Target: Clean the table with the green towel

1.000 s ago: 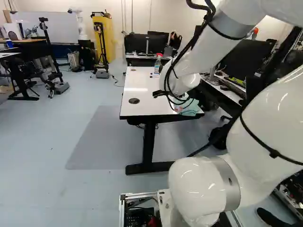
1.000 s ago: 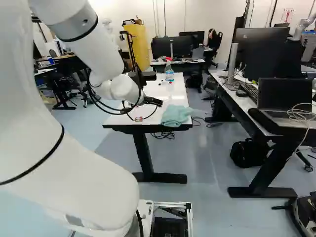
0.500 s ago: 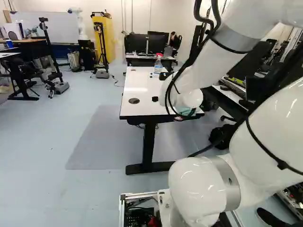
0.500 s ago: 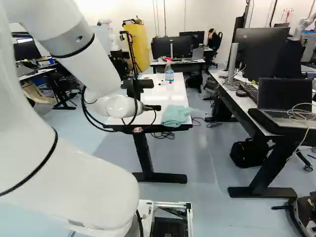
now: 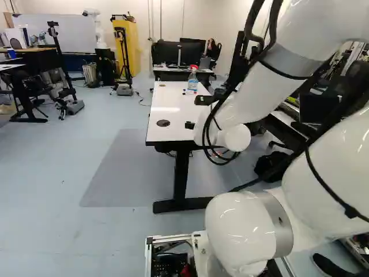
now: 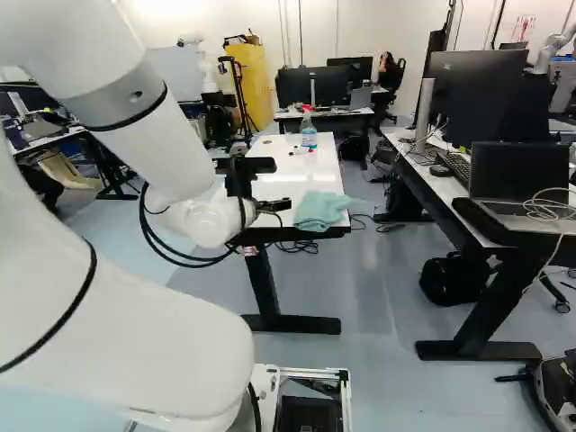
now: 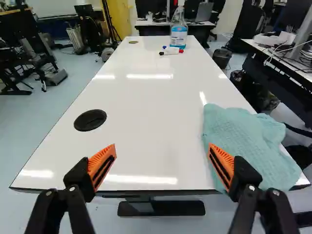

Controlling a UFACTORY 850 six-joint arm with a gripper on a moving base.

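Claw spread wide, holding nothing, poised off the near edge of the counter and looking along its length. One orange pad sits just before the towel; the other sits near a round black grommet. Towel lies crumpled at the counter's near corner, beside the claw, part of it draped over the side edge. At the far end stand a bottle and some small markers. Change over the last second: the arm has drawn back. A second ago the wrist hung over the counter close to the towel; now it sits at the near edge, as seen in both base views. Base has not moved; towel has not shifted against the counter. Reading: the claw has backed away from the towel with nothing in it. Whether this is a fresh line-up for a grasp or a retreat after wiping, the scene does not settle.
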